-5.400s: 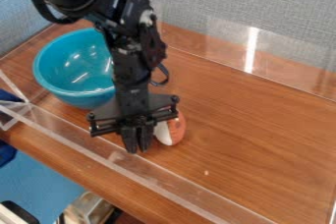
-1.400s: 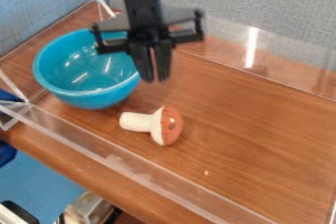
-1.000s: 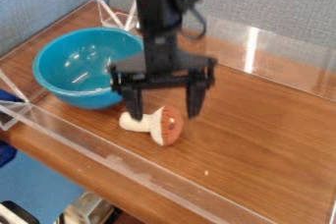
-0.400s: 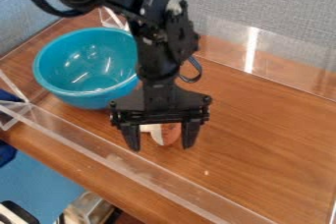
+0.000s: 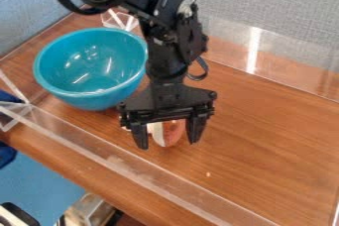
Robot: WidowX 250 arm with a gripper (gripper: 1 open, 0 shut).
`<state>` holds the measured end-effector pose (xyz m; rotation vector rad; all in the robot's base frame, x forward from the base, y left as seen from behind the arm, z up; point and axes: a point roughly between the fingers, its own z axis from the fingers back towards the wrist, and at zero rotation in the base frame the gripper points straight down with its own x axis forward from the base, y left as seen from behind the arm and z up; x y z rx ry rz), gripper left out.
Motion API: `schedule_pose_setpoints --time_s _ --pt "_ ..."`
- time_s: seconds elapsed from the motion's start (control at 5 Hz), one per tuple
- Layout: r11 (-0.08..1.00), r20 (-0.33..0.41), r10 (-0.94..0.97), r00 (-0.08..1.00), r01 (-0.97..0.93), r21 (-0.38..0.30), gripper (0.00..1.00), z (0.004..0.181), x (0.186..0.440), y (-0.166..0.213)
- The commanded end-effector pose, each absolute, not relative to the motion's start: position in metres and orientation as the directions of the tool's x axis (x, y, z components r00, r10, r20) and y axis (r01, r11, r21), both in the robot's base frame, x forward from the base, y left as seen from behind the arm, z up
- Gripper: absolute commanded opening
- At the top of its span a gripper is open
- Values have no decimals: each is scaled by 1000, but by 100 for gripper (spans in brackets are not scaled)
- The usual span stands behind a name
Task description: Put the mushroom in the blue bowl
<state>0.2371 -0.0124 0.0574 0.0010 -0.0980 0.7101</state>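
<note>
- No brand, label or writing is readable anywhere.
- My black claw [image 5: 169, 131] points down with its jaws spread wide, released, straddling the small toy mushroom with a reddish-brown cap [image 5: 167, 134] on the wooden table [image 5: 265, 141].
- The mushroom's stem is mostly hidden behind my fingers.
- The large glossy turquoise-blue bowl [image 5: 87, 66] sits up-left of my claw.

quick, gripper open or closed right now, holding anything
Gripper: open, fingers spread either side of the mushroom on the table, not gripping it.
</note>
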Motion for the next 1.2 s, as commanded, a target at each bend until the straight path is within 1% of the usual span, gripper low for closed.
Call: schedule_pose_setpoints --time_s 0.0,0.4,0.6,0.8,1.0 --pt "751 118 660 742 -659 -52 100 67 250 -13" --pt "677 116 733 670 -734 -43 100 64 276 -10" --pt "665 117 744 658 -746 -33 100 60 283 -9" --pt "655 120 752 649 -755 -22 100 57 291 -9" --pt "626 122 775 620 -779 -13 100 48 288 -5"
